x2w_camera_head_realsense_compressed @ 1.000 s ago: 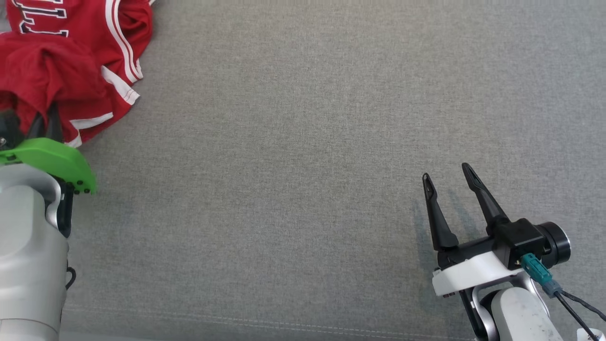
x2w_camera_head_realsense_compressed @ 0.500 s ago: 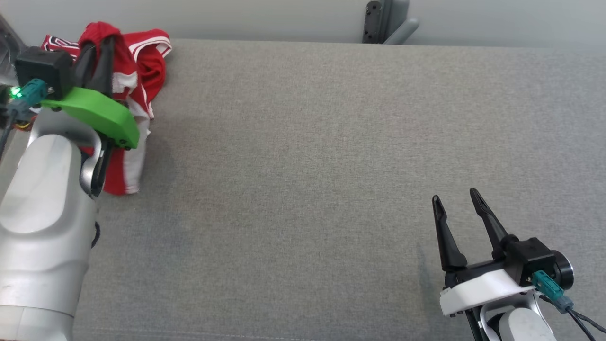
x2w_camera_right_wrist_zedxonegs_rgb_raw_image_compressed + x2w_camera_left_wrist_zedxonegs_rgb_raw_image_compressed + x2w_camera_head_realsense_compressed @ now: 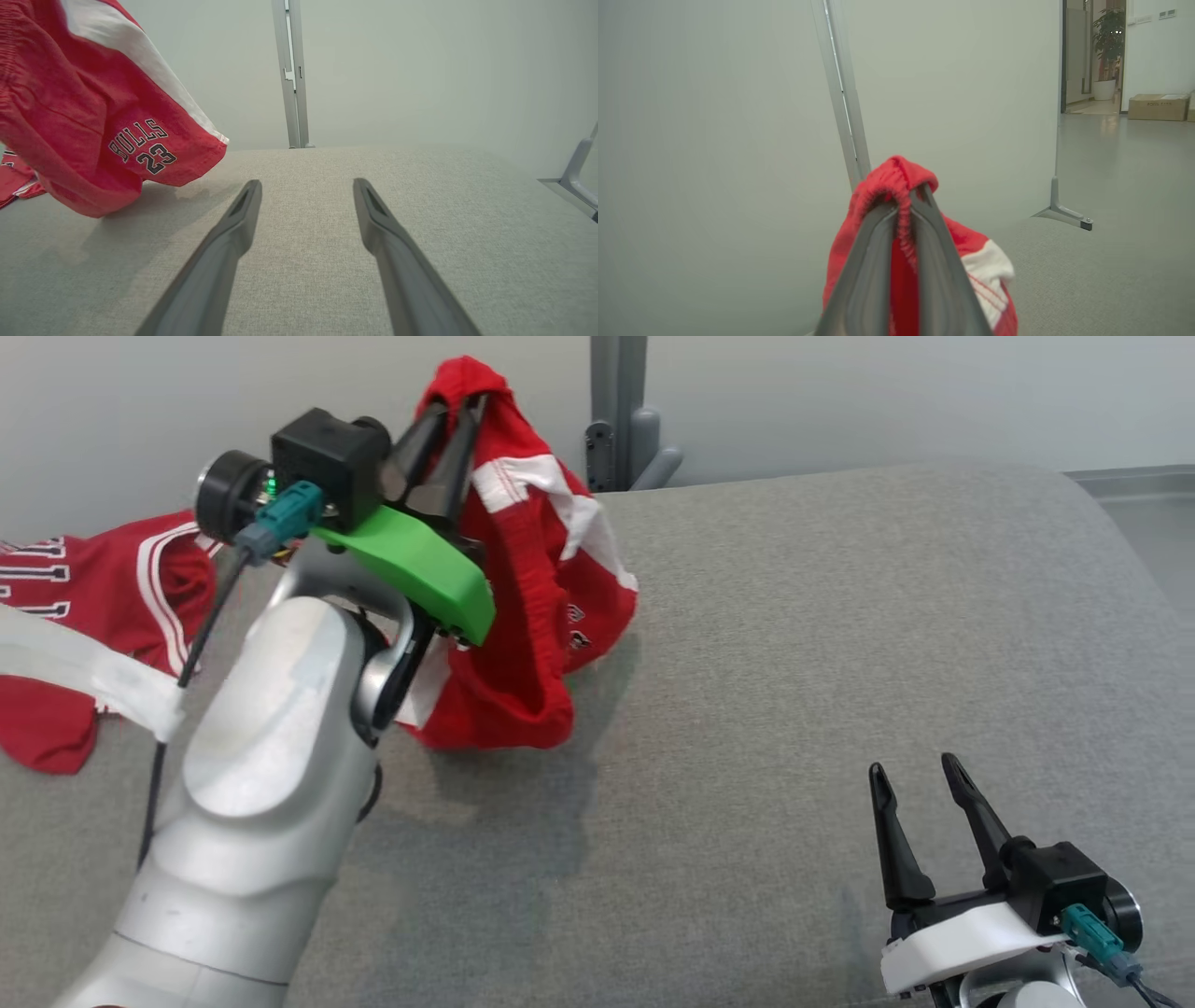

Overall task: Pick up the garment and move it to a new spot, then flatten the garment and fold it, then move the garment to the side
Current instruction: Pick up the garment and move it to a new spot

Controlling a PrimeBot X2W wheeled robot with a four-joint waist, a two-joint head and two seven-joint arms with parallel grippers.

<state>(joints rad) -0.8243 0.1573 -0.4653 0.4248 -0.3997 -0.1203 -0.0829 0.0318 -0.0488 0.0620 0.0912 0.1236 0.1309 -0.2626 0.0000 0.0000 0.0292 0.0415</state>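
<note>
the left claw (image 3: pixel 462 403) is pressed together on the elastic waistband of the red shorts (image 3: pixel 532 616). these hang from it, long axis near vertical, hem low over the grey table (image 3: pixel 794 663), left of centre. the right claw (image 3: pixel 913 765), spread and empty, rests well apart at the near right; the bare middle lies between them. a red jersey (image 3: pixel 112 569) lies far left.

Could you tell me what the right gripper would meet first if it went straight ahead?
Probably the metal post behind the grey cushion, depth unclear; the red shorts hang left of that line.
</note>
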